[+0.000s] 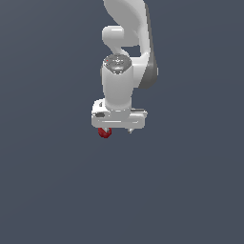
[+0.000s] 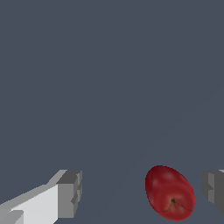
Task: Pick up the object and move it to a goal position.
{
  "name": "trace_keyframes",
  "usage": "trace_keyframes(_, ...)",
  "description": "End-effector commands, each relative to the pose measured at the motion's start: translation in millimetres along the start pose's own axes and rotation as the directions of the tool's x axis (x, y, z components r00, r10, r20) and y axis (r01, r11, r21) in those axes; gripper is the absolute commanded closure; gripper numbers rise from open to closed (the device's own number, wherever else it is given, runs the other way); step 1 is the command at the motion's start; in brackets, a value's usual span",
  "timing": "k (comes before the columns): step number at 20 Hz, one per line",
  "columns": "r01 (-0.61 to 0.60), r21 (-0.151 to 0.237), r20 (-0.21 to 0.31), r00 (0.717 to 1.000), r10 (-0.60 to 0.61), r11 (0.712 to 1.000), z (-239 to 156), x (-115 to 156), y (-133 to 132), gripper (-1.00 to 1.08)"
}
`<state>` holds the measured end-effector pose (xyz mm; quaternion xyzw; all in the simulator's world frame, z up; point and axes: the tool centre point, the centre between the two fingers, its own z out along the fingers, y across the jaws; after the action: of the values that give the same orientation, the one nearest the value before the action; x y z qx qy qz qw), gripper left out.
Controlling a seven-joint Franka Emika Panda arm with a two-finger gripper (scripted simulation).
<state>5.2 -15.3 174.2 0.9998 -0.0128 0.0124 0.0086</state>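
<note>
Arm hangs from above with its white wrist pointing straight down over a flat, dark grey-blue surface (image 1: 52, 190). Gripper (image 1: 117, 129) sits low, and the dark red object (image 1: 104, 133) peeks out beneath the gripper body toward the exterior view's left, only partly visible past the white housing. From the wrist view the picture is clearer: the gripper (image 2: 142, 192) is spread wide, one grey-padded finger (image 2: 70, 193) on one side and the other finger (image 2: 214, 190) just entering at the opposite edge. The object (image 2: 169, 192) lies between them, well off centre, close to the second finger with a thin gap of grey showing, and far from the first. No pad touches it, so the pincer is released and holds nothing. The object is egg-shaped, glossy red, with a small dark stem dimple and faint creases near its lower end. Whether it rests on the surface or floats just above cannot be told.
</note>
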Motion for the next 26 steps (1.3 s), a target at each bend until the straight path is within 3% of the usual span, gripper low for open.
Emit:
trace_keyframes(1,0.000,0.000,0.000,1.000,0.000,1.000,0.0,0.0,0.0,-0.92)
trace_keyframes(16,-0.010,-0.015,-0.001,1.000,0.010,1.000,-11.1,-0.7,10.4,-0.92)
trace_keyframes(26,-0.025,-0.003,0.008,1.000,0.025,1.000,16.3,-22.9,31.5,-0.92)
